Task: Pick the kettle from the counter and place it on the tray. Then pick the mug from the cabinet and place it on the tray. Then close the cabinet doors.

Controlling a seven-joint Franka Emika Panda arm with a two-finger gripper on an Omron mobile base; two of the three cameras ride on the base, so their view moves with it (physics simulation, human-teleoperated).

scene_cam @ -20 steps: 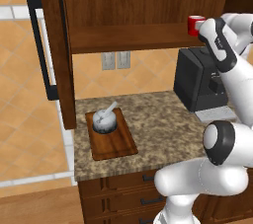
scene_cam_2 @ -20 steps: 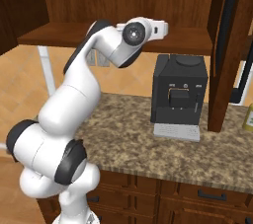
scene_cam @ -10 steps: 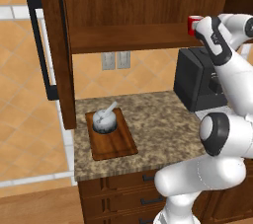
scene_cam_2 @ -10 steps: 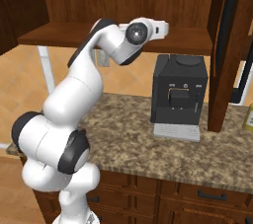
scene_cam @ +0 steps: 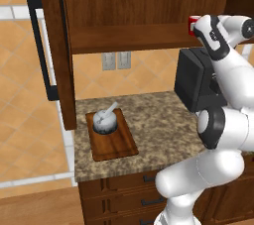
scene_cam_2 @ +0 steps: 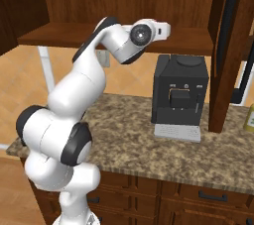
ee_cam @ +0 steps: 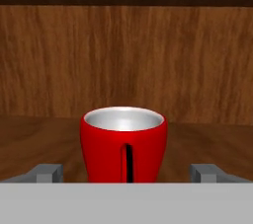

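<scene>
While the jaws stand wide open and empty, red mug (ee_cam: 123,143) upright between them, on the cabinet shelf (ee_cam: 39,139).

Mug (scene_cam: 191,25) mostly behind arm (base cropped too)

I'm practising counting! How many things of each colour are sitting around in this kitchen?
Red: 1, the mug
Silvery-grey: 1, the kettle
Reddish-brown: 1, the tray
Black: 1, the coffee machine
Yellow-green: 1, the bottle
Total: 5
</scene>
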